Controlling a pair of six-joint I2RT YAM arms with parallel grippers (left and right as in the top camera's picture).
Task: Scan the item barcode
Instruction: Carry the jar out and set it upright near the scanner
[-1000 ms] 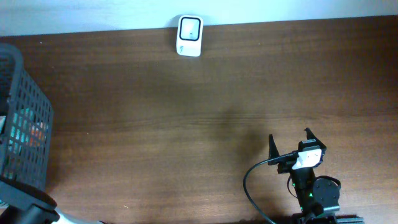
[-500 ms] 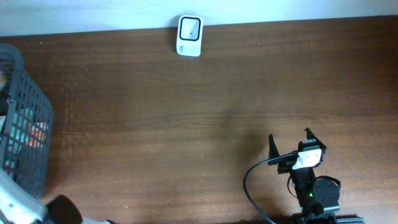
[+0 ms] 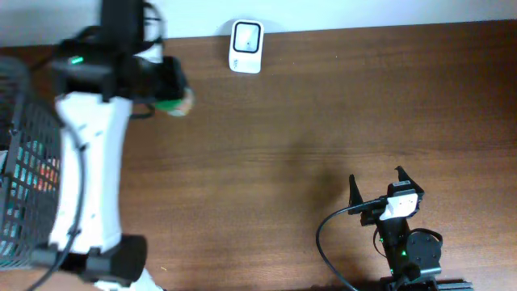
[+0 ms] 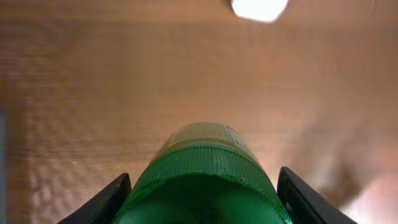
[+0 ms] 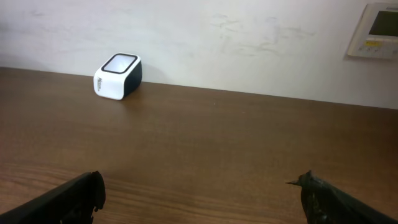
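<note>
Mid-carry: bottle [image 4: 203,154] clamped in left gripper [image 4: 202,190], over table [image 3: 323,121], near scanner [image 3: 245,46], to its left. Right gripper [image 3: 378,187] idle, jaws apart. Next, probably: closing in, bottle set down on table and let go.

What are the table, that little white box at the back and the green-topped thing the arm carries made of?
Table: probably wood or wood-look laminate, matte; brown grain streaks show.
White box: seemingly smooth moulded plastic, with a dark-framed window on top.
Green-topped thing: its cap looks like plastic, finely ribbed; the body beyond is too blurred to tell.
</note>
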